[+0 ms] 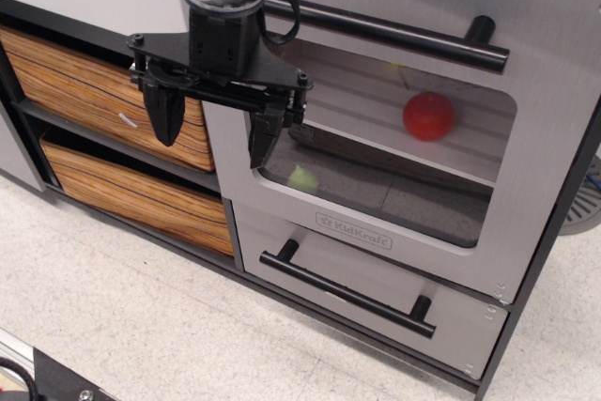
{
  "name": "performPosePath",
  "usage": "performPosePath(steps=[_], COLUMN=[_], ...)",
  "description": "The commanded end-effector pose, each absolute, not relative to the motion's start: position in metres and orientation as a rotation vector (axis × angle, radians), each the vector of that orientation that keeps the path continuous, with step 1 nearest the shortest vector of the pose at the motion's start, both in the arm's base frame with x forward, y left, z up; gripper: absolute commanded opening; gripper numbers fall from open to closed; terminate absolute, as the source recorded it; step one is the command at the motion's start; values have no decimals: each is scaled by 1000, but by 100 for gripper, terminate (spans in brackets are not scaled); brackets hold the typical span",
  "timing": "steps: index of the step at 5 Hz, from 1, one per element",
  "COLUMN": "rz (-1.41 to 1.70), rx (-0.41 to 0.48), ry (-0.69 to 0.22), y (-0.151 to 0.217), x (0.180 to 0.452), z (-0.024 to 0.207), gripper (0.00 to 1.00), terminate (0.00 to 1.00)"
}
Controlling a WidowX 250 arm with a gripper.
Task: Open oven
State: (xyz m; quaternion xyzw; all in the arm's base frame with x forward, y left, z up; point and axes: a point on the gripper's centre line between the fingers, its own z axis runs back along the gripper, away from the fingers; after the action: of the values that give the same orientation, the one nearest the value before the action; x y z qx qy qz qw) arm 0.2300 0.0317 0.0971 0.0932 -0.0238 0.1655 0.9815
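The grey toy oven (554, 166) fills the right half of the view. Its large door has a rounded clear window (394, 152), a long black bar handle (394, 33) near the top and a "KidKraft" logo (355, 230) below. The door looks shut. Behind the window a red ball (429, 115) sits on a shelf and a pale green object (301, 178) lies lower down. My gripper (214, 129) hangs open and empty in front of the oven's left edge, below the handle's left end, its two black fingers (167, 112) pointing down.
A smaller windowless grey drawer (470, 326) with a black bar handle (347, 290) sits under the oven. Two orange wood-grain drawers (84, 91) are stacked at the left. A pale speckled floor (141, 326) lies in front. A ribbed grey object (587, 199) shows at the right edge.
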Motion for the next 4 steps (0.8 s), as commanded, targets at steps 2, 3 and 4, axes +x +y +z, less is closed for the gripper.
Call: performPosePath(steps=[2, 3, 4], rz=[528, 676, 868], rx=[93, 38, -49], ry=[-81, -153, -195], y=[33, 44, 60], x=[242, 258, 276], z=[116, 140, 160], gripper=[100, 100, 100], terminate=[0, 0, 0])
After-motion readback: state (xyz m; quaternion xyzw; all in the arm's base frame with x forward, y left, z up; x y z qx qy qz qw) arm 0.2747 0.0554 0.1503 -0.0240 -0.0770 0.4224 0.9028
